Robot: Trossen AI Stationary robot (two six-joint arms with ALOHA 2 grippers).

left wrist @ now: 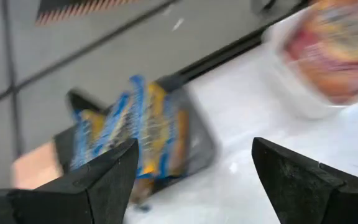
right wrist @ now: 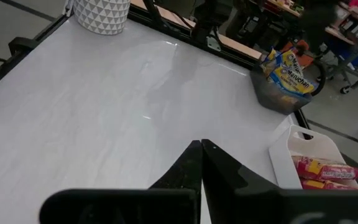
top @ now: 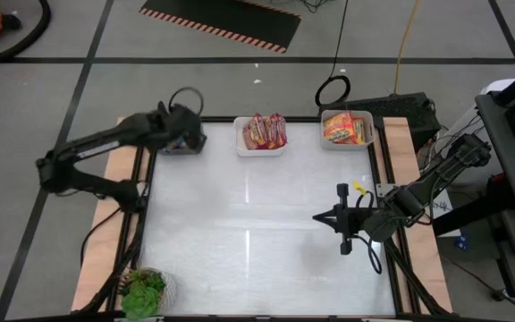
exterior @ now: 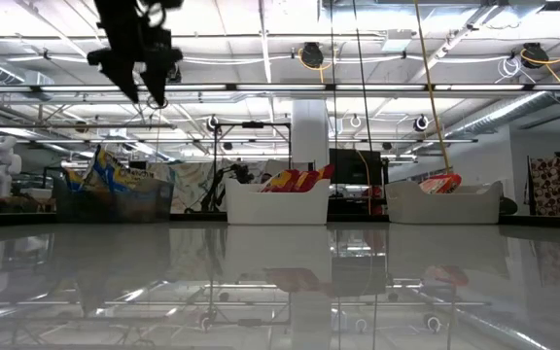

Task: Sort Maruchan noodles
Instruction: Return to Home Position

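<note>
My left gripper [left wrist: 194, 146] is open and hovers above a dark bin [left wrist: 199, 124] at the table's far left, clear of it in the low view [exterior: 149, 89]. Blue-and-yellow noodle packets [left wrist: 135, 124] stand on edge in that bin [exterior: 115, 185]. Red/pink packets [top: 265, 131] fill the middle white bin [top: 259, 148] at the far edge. Orange-yellow packets [top: 345, 127] lie in the right white bin [top: 347, 143]. My right gripper [right wrist: 202, 146] is shut and empty, hovering over the table's right part [top: 318, 217], pointing left.
A green plant in a white patterned pot [top: 143, 292] stands at the near left corner [right wrist: 101, 14]. The white tabletop [top: 249, 224] between the bins and the plant is bare. Wooden rails [top: 97, 241] run along both sides.
</note>
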